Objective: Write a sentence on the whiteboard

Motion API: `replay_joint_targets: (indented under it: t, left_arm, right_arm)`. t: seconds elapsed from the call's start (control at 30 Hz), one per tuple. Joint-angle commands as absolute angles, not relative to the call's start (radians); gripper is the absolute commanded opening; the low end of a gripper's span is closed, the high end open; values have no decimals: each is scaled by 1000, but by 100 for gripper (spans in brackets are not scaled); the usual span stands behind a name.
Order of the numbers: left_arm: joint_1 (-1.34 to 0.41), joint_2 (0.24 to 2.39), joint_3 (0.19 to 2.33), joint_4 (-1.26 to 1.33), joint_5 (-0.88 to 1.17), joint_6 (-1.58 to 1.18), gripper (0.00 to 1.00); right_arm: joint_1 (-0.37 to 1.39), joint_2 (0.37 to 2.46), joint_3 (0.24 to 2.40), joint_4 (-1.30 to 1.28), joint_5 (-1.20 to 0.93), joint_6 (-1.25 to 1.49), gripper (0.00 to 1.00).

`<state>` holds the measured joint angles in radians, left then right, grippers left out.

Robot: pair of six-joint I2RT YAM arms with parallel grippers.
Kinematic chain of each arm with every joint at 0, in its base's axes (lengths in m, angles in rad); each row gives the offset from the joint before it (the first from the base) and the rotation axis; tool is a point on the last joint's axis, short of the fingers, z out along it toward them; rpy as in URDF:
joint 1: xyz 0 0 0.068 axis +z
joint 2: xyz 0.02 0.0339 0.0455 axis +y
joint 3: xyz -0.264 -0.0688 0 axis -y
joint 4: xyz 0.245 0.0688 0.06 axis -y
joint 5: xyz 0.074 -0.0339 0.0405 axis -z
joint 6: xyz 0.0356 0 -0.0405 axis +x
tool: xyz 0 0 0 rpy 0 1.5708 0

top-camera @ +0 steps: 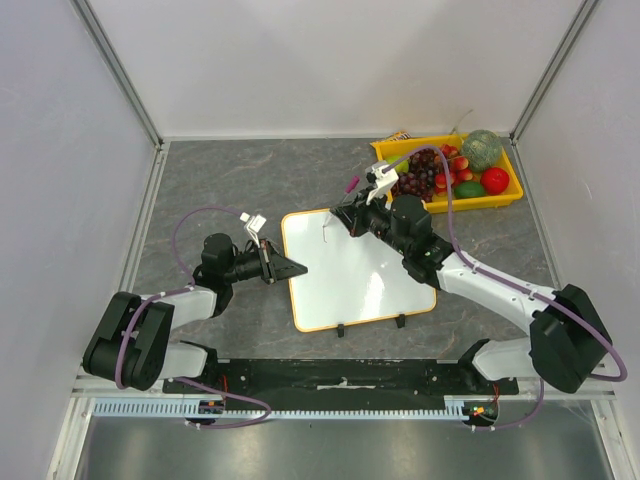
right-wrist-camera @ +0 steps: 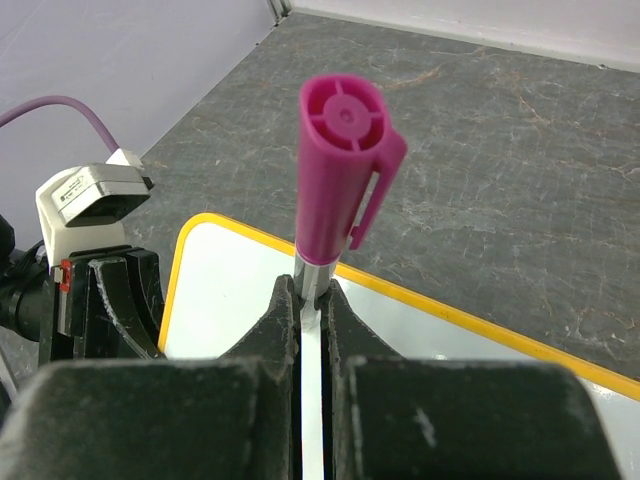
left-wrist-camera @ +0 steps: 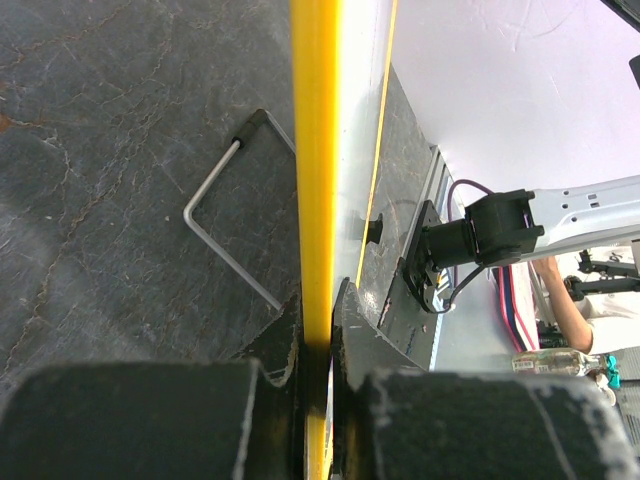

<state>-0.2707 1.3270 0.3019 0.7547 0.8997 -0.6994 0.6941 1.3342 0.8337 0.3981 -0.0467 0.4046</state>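
The whiteboard stands at a slant mid-table, white with an orange-yellow rim. My left gripper is shut on its left edge; in the left wrist view the yellow rim runs straight between the jaws of the left gripper. My right gripper hovers over the board's far-left corner, shut on a marker whose magenta cap points away. In the right wrist view the marker sticks out past the right gripper above the board. No readable sentence shows; a short thin stroke marks the board.
A yellow tray at the back right holds grapes, a green melon and red fruit. Two black clips sit on the board's near edge. A bent wire stand lies under the board. Walls enclose the table.
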Motion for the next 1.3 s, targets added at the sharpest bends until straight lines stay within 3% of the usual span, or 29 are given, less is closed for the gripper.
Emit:
replay_joint_targets:
  t: [0.0, 1.27]
  left_arm:
    - [-268, 1358, 288, 624, 727, -519, 2]
    - [-268, 1359, 290, 626, 729, -518, 2]
  right_arm:
    - [692, 1313, 859, 350, 31, 387, 0]
    - [692, 1333, 811, 365, -97, 425, 0]
